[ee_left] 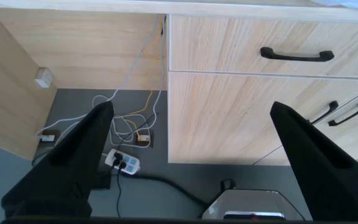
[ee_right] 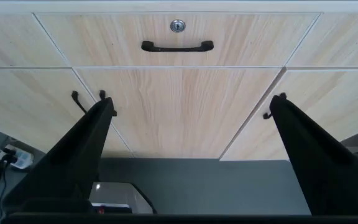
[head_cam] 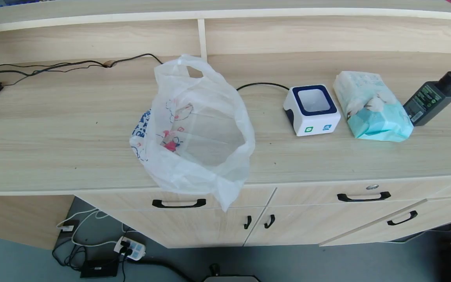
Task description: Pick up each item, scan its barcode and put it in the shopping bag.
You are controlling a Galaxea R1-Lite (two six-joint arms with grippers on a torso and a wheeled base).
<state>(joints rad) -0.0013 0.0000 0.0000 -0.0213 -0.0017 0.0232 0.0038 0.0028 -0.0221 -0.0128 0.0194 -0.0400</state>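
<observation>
Head view, checkout counter: nothing has been lifted, and both claws are held spread and empty in front of the pale wooden counter top [head_cam: 53,129].

The translucent white plastic shopping bag [head_cam: 198,129] is laid open at the middle of the front edge, its lip hanging over. Toward the right end are ranged the white cube scanner with a dark blue rim [head_cam: 311,109], the soft teal-and-white wipes pack [head_cam: 372,107] and the dark pump bottle [head_cam: 431,100]. The first pick is yet to be made. For it the right gripper [ee_right: 192,101] would need to be brought over the counter, while the left gripper [ee_left: 191,106] is seen before the cabinet fronts [ee_left: 241,118]. The pack's barcode cannot be made out, and the bag's contents are obscured by its printed wall.
</observation>
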